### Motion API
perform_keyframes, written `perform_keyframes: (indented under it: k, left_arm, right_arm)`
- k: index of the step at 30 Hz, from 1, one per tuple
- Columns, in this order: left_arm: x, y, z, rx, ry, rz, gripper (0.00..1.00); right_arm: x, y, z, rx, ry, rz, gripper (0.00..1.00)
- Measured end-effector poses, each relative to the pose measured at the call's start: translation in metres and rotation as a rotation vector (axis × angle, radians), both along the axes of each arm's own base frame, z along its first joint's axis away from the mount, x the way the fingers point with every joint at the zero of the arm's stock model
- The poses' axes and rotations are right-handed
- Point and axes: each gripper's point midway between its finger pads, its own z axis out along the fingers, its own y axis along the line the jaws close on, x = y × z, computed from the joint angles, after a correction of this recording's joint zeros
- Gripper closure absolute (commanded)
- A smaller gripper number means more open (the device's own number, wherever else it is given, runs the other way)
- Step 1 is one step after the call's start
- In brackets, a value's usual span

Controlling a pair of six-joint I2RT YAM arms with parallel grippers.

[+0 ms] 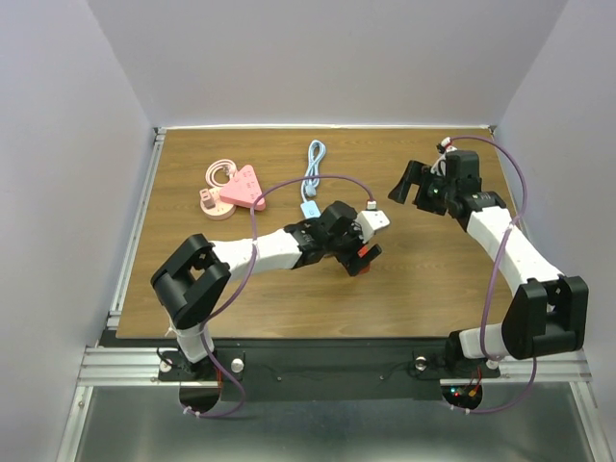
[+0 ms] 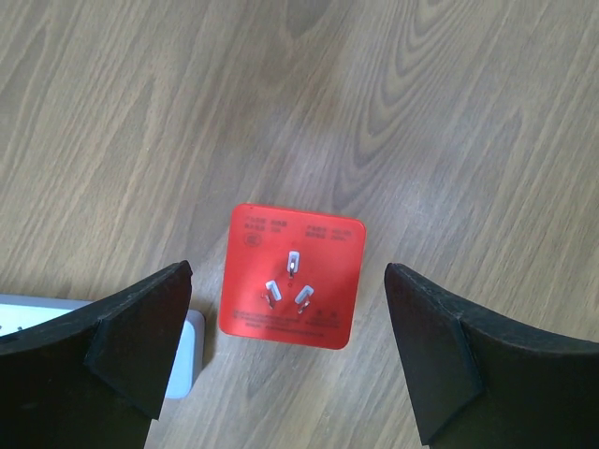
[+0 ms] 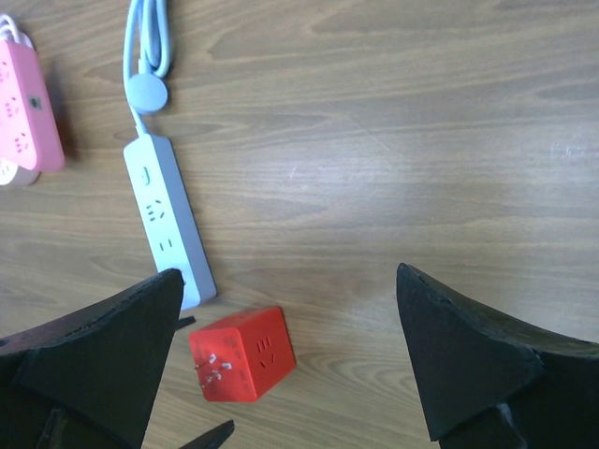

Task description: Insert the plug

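Observation:
The plug (image 2: 290,276) is a red cube lying on the wooden table, its three metal prongs facing the left wrist camera. My left gripper (image 2: 288,313) hovers over it, open, with a black finger (image 2: 140,346) out on either side and neither touching it. In the top view the plug (image 1: 365,259) shows just under the left gripper (image 1: 352,246). The light blue power strip (image 3: 168,224) lies beside the plug (image 3: 241,354), with its near end close to the cube. My right gripper (image 3: 288,281) hangs open and empty above the table, at the right in the top view (image 1: 409,183).
A pink triangular power strip (image 1: 241,188) with a coiled pink cord sits at the back left. The blue strip's bundled cable (image 1: 315,162) lies behind it. A purple cable loops over the left arm. Walls close in the table's far and side edges.

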Motion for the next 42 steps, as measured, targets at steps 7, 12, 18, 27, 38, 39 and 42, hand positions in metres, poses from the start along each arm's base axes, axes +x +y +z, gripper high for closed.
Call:
perform_keyframes:
  k: [7, 12, 18, 27, 38, 39, 42]
  left_arm:
    - [0.0, 0.0, -0.021, 0.038, 0.023, -0.003, 0.05]
    - [-0.003, 0.005, -0.039, 0.086, 0.05, -0.008, 0.37]
    - [-0.01, 0.001, -0.037, 0.068, 0.076, -0.039, 1.0]
    - [0.005, 0.002, -0.006, -0.021, 0.119, 0.028, 1.0]
    - [0.054, 0.042, 0.234, -0.675, -0.097, 0.139, 1.0]
    - [0.049, 0.043, 0.253, -0.735, -0.127, 0.114, 1.0]
    - [0.028, 0.043, 0.29, -0.865, -0.162, 0.025, 1.0]
  right_arm:
    - [-0.004, 0.001, -0.006, 0.004, 0.018, 0.002, 0.0]
    - [-0.004, 0.001, -0.006, 0.004, 0.018, 0.002, 0.0]
    - [-0.003, 0.0, -0.006, 0.003, 0.018, 0.001, 0.0]
    - [0.01, -0.015, 0.018, 0.029, -0.047, -0.017, 0.0]
    - [-0.018, 0.045, 0.182, 0.258, -0.609, 0.411, 0.0]
    - [-0.024, 0.051, 0.195, 0.294, -0.668, 0.462, 0.0]
    - [-0.046, 0.068, 0.206, 0.38, -0.74, 0.59, 0.0]
